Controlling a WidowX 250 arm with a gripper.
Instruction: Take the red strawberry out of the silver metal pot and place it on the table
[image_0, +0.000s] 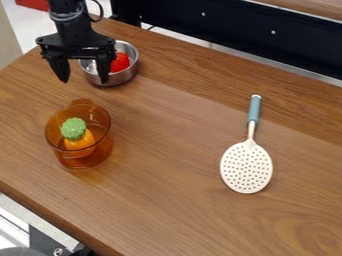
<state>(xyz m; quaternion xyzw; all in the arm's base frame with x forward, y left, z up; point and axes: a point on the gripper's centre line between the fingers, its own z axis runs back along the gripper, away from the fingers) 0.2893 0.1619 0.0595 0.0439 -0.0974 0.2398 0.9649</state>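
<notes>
Camera view has my fingers (84, 81) spread apart and empty, beside the metal bowl (112, 78) near the desk's (177, 210) far left corner. The red toy (120, 62) rests inside that bowl. Any descent here could catch the rim with one of my fingers, since it overlaps the bowl from this angle — tipping it or rolling the rounded toy. I can't tell which way the toy points; part of it is hidden, and no long axis shows. Nearer the left edge, the amber pot (85, 161) holds an orange-and-green toy (77, 136), the pot's handle toward the bowl.
</notes>
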